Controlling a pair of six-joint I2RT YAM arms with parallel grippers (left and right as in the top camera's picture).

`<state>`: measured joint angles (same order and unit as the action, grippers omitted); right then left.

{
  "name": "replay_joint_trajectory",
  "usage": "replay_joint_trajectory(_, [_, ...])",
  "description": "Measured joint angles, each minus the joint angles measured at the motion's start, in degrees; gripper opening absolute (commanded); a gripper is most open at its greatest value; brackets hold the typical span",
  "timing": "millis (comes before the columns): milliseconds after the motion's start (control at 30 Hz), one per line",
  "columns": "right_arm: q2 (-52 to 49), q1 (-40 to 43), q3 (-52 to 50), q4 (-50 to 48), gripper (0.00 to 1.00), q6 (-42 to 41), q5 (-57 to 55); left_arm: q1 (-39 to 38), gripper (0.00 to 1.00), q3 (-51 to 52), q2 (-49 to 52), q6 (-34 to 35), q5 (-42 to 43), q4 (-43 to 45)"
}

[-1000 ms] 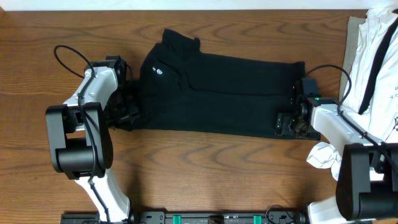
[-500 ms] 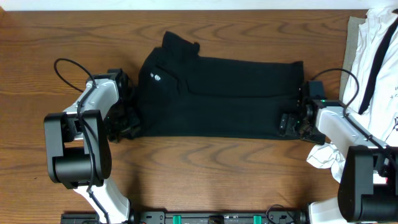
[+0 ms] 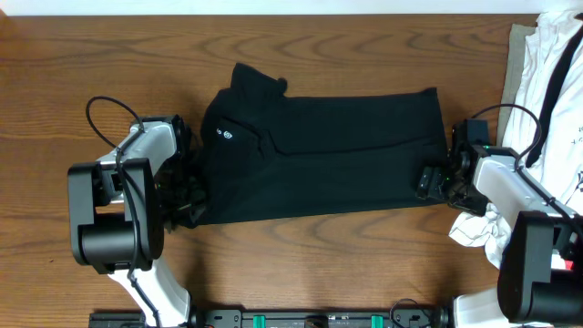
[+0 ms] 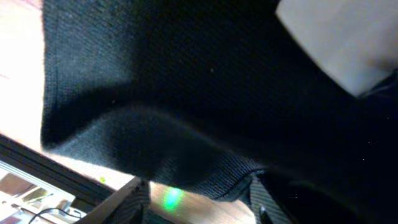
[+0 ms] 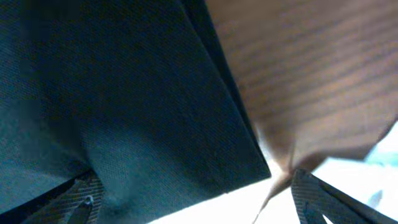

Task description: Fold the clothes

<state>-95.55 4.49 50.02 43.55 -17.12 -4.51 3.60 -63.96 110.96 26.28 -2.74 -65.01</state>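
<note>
On the table (image 3: 319, 264), we see the black garment (image 3: 328, 150) lying flat. The left gripper (image 3: 187, 196) pinches its left edge — the right gripper (image 3: 435, 182) clamps its right edge.

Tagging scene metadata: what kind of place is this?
Probably a robotics lab workbench, not a home: a left arm and right arm flank a black garment spread flat on a bare wooden table, with white clothes piled at its edge.

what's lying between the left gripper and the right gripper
The black shirt spans the whole stretch from left gripper to right gripper, seen in the overhead view.
</note>
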Motion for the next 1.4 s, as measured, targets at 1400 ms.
replay_joint_trajectory(1400, [-9.0, -4.7, 31.1, -14.4, 0.89, 6.4, 2.1, -7.8, 0.80, -17.4, -0.8, -11.3, 18.9, 57.5])
